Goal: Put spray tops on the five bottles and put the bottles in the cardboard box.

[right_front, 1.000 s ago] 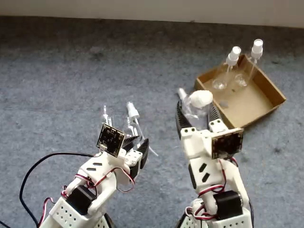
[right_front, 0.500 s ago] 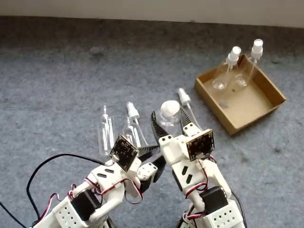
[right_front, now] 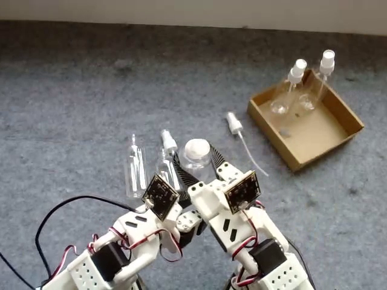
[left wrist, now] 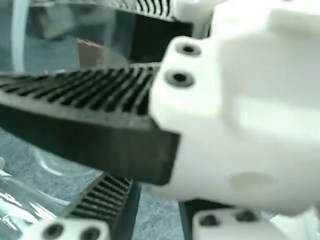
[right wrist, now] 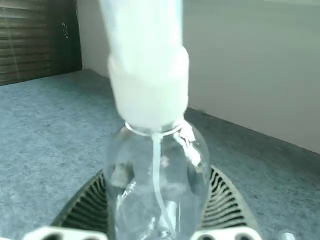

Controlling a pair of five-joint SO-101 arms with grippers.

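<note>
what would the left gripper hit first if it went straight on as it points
likely the right gripper, close in front, shut on a spray-topped bottle; depth unclear, maybe the bottle first

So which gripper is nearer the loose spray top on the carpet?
Right. The right gripper, shut on a bottle, sits near the spray top; the left gripper lies farther back behind it.

Your high camera sits above and behind both arms, looking down across the carpet to the far wall. Right wrist camera peers low along the right gripper, tight on the bottle, and you get that same bottle from above too. Left wrist camera's jammed against a white housing.
</note>
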